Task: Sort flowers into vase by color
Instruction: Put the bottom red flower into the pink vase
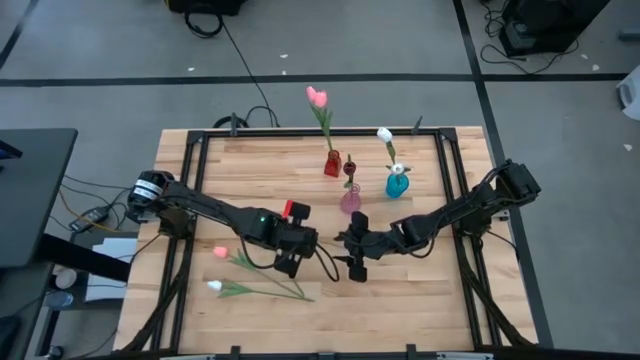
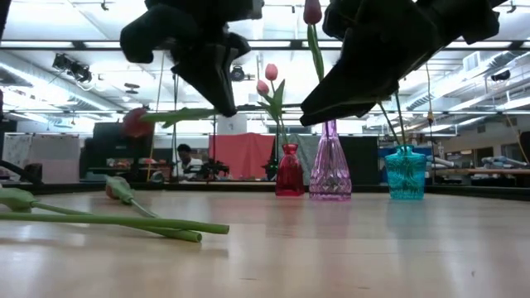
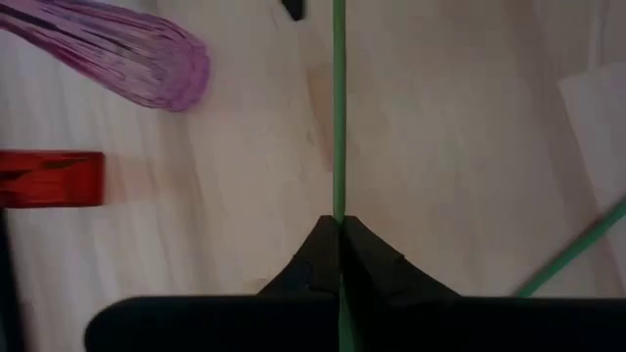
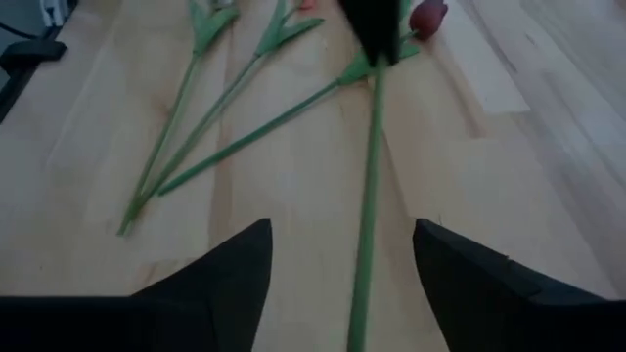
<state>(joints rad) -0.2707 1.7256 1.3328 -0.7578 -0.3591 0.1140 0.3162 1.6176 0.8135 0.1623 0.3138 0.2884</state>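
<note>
My left gripper (image 1: 289,262) is shut on a dark maroon tulip (image 2: 137,122) and carries it level above the table. The tulip's long stem (image 4: 369,196) runs toward my right gripper (image 4: 340,235), which is open, its fingers standing on either side of the stem's free end without touching it. A pink tulip (image 1: 220,250), a white tulip (image 1: 213,287) and another maroon one lie flat on the table to the left. The red vase (image 1: 331,163) holds pink tulips, the purple vase (image 1: 350,200) a maroon one, the blue vase (image 1: 397,183) two white ones. My left gripper pinches the maroon tulip's stem (image 3: 338,200) between its two fingers, close to the leaves and head (image 4: 427,18). The fingers (image 2: 219,91) come from above, pointing down, across the stem. The tulip is lifted clear and lies roughly level, head toward the table's left.
The three vases stand in a cluster at the table's far middle. The three lying tulips' stems (image 2: 124,222) reach toward the near middle, below my left gripper. Bare wood (image 1: 420,300) shows on the near right. A person sits in the room beyond the table.
</note>
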